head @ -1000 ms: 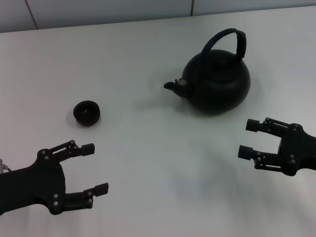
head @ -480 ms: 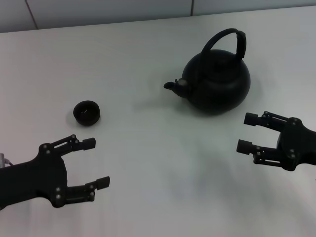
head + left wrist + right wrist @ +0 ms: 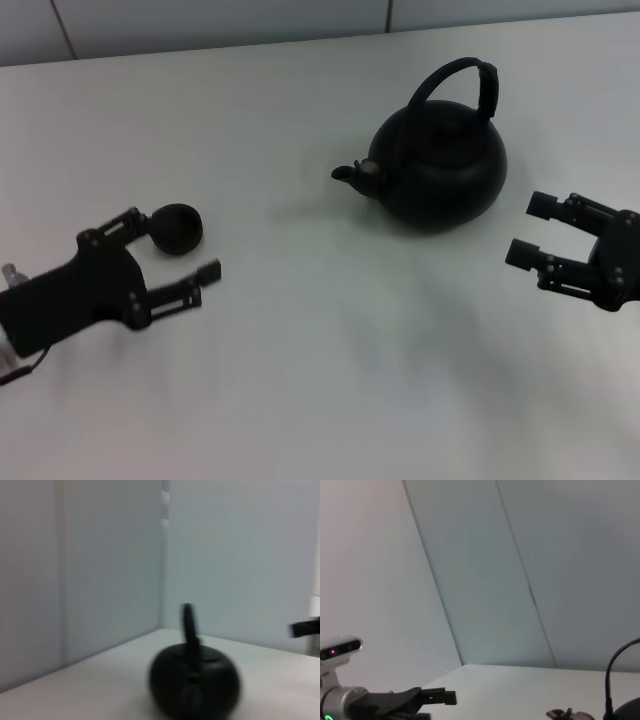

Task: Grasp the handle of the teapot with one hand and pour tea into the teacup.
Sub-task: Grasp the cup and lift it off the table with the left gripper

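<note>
The matte-black teapot (image 3: 440,165) stands at the back right of the white table, its spout (image 3: 350,174) pointing left and its arched handle (image 3: 470,75) upright. The left wrist view shows the teapot (image 3: 195,682) spout-on. The small black teacup (image 3: 180,228) sits at the left. My left gripper (image 3: 178,246) is open right beside the teacup, and its far finger overlaps the cup's left edge; I cannot tell if they touch. My right gripper (image 3: 528,229) hangs open to the right of the teapot, a little nearer to me, with nothing in it.
The white table (image 3: 320,340) runs to a grey panelled wall (image 3: 200,20) at the back. In the right wrist view the left gripper (image 3: 435,697) shows far off, with part of the teapot's handle (image 3: 615,665) at the edge.
My left gripper has moved away from me and turned, ending right beside the teacup. My right gripper has shifted a little to the right and farther from me. Teapot and cup have not moved.
</note>
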Robot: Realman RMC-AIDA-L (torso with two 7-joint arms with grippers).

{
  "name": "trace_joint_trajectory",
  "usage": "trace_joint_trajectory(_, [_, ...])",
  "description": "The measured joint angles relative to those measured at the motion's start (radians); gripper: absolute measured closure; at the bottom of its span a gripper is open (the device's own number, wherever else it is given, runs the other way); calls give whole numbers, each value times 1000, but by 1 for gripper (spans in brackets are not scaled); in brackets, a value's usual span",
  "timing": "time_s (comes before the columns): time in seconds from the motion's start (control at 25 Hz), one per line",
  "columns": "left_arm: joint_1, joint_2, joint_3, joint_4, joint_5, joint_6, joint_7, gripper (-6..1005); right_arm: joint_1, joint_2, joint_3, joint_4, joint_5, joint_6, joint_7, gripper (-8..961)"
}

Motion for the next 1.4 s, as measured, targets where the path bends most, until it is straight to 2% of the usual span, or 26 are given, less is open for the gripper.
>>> trace_joint_trajectory(0.4, [-47,-3,1,-218,-230,-216,219,152,24,1,10,28,28,-8,8,129])
trace_joint_trajectory(0.64, [-56,-3,-8,-307,-280,-268,341,154,32,1,11,28,39,-15,10,130])
trace_joint_trajectory(1.0, [-62,-3,-1,-315,-282,-312,344,157,35,1,11,27,41,-16,11,130])
trace_joint_trajectory(1.4, [-114,-3,15,-347,-279,-360,344,160,34,0,13,27,41,-16,12,130])
